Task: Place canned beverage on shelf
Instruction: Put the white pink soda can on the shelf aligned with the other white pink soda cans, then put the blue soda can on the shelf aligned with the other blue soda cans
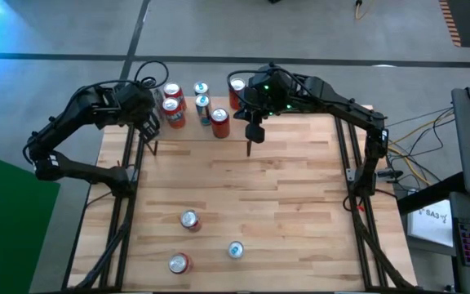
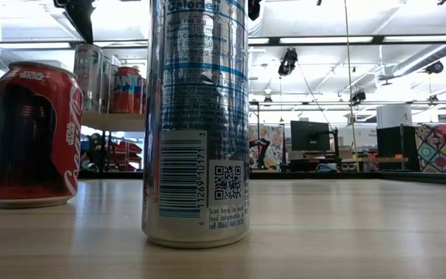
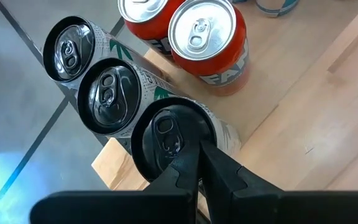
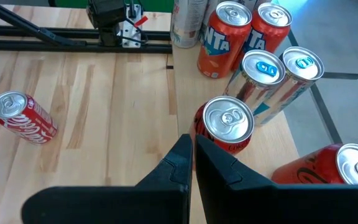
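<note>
The shelf (image 1: 300, 126) stands along the table's far edge and carries several upright cans: orange ones (image 3: 210, 43), silver ones with blue tops (image 4: 263, 74), two red ones (image 4: 227, 124) and three dark-topped ones in a row at its left end. My left gripper (image 3: 197, 163) is shut above the nearest dark-topped can (image 3: 166, 134). My right gripper (image 4: 189, 149) is shut, empty, beside and above a red can. Three more cans, among them a red one (image 1: 189, 220) and a silver one (image 1: 235, 250), stand upright on the near tabletop. My left gripper's shut fingertips (image 3: 188, 155) come slanting down from above over the lid of the nearest dark-topped can (image 3: 160, 127), which stands upright at the shelf's corner. Whether they touch the lid I cannot tell.
In the low view the silver can (image 2: 196, 124) fills the foreground with a red Coca-Cola can (image 2: 33, 136) to its left. Black frame posts (image 1: 133, 155) (image 1: 351, 163) run along both table sides. The middle of the tabletop (image 1: 243, 180) is bare wood.
</note>
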Controlling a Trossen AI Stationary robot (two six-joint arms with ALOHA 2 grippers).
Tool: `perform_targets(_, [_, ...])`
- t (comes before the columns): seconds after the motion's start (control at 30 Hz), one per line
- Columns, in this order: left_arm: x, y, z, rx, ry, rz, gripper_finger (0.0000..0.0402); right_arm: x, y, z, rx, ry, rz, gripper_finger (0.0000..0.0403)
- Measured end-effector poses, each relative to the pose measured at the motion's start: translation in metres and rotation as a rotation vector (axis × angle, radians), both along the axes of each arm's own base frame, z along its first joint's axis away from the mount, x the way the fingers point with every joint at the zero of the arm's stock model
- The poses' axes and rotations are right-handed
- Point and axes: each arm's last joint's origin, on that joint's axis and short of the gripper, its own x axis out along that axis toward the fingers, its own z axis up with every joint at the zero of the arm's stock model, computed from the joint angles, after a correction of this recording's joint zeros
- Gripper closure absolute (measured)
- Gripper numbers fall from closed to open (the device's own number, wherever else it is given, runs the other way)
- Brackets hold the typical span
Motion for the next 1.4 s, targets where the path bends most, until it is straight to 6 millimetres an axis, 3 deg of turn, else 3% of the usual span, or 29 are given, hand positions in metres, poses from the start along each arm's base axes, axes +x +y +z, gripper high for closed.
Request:
perform_targets(0.5, [-0.005,-0.001,0.01,0.058,-0.035,0.049,0.0402,0.0,0.0,0.0,0.0,0.0,0.0,0.0394])
perform_targets(0.97, [-0.022,-0.034,0.037,0.126,-0.436,-0.01,0.0402,0.005,0.013,-0.004,0.042,0.012,0.009,0.0394])
perform_targets(1.2, [-0.016,-0.049,0.024,0.127,-0.506,-0.08,0.0402,0.01,0.032,-0.019,0.092,0.084,0.031,0.0394])
perform_targets(1.4, [0.001,-0.068,0.005,0.098,-0.602,-0.201,0.0402,0.012,0.051,-0.03,0.18,0.154,0.012,0.0394])
